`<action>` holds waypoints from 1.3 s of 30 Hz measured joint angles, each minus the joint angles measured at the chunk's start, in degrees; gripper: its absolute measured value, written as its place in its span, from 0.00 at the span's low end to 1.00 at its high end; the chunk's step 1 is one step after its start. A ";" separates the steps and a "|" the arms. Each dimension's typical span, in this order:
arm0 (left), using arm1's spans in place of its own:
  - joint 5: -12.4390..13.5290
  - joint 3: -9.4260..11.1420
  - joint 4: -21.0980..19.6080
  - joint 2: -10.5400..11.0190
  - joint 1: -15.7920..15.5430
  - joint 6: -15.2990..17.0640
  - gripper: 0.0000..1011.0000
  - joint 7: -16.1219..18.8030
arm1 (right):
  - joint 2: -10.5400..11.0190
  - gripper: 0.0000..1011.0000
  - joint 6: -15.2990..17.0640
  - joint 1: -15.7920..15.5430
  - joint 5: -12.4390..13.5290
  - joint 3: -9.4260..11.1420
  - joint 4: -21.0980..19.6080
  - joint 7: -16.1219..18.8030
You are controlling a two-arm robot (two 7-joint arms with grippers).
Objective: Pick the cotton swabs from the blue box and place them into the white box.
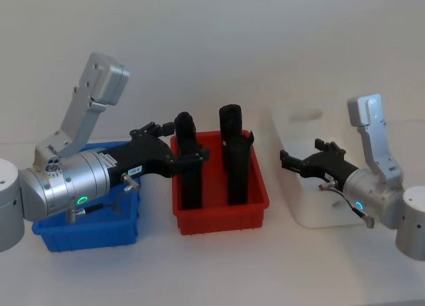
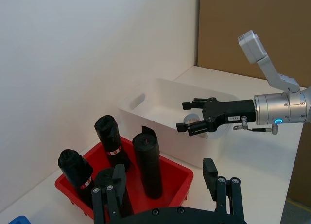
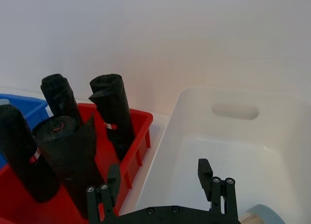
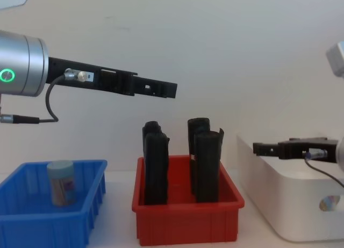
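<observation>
Hovering over the white box (image 3: pixel 233 95), your right hand (image 4: pixel 259 149) is released and empty, with one cotton swab jar (image 3: pixel 265 215) resting inside the box beside it. A second jar (image 4: pixel 60 183) stands upright in the blue box (image 4: pixel 32 222). Your left hand (image 4: pixel 166 90), fingers spread and holding nothing, hangs high over the red bin (image 4: pixel 185 224) of black rolls (image 4: pixel 207 164).

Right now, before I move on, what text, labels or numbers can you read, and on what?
No text can be read.
Sticker on the left gripper: too small to read.
Sticker on the right gripper: too small.
Label on the cotton swabs jar in the blue box: blurred.
Red-and-white bands on the black rolls: too small.
</observation>
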 joint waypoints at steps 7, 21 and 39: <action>0.00 0.00 0.00 0.00 0.00 0.00 0.99 0.00 | 0.35 0.99 -3.72 -1.15 0.29 0.16 -2.17 -0.99; 0.00 0.00 0.00 0.00 0.00 0.00 0.99 0.00 | 1.64 0.99 -11.00 -5.02 0.35 0.65 -9.85 -4.31; 1.55 1.72 0.10 -0.48 2.06 -4.49 0.99 5.65 | 2.93 0.99 -11.05 -9.32 0.76 0.70 -14.83 -5.96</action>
